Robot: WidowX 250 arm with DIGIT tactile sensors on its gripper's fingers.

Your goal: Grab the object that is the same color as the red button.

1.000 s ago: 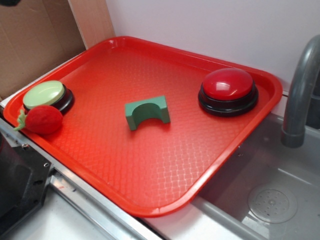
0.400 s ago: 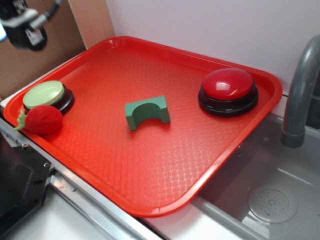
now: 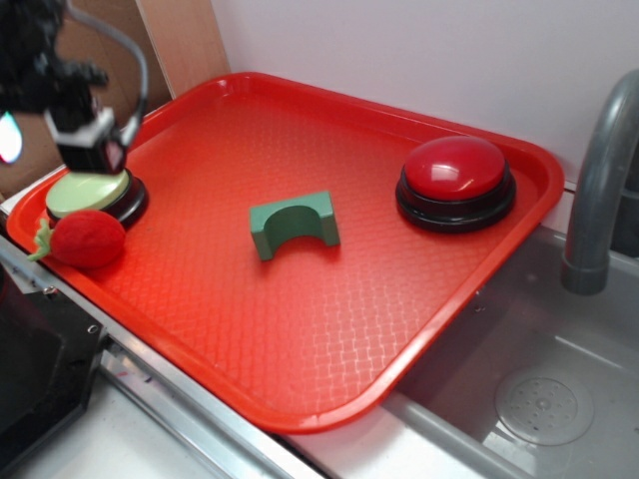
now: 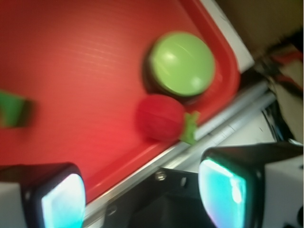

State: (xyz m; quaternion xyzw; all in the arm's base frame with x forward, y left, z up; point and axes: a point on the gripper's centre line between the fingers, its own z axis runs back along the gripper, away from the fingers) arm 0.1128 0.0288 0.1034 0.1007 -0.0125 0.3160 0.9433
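Observation:
The small fuzzy red object [image 3: 88,239] with a green stem lies at the left corner of the red tray [image 3: 300,329], touching the pale green button [image 3: 92,190]. In the wrist view the object [image 4: 160,117] shows ahead of the fingers, below the green button [image 4: 183,63]. The red button [image 3: 455,180] stands at the tray's right rear. My gripper [image 3: 88,150] hangs in the air over the green button, above and just behind the object. Seen from the wrist, my gripper [image 4: 142,194] stands open with nothing between its pads [image 4: 223,192].
A green arch block [image 3: 294,224] stands mid-tray. A grey faucet [image 3: 599,180] and sink [image 3: 519,399] lie to the right. Cardboard [image 3: 70,70] rises behind the left corner, and a black appliance [image 3: 30,369] sits below the tray's front-left edge.
My gripper has come into view from the upper left and dropped right and down, now over the green button. The objects on the tray have not moved.

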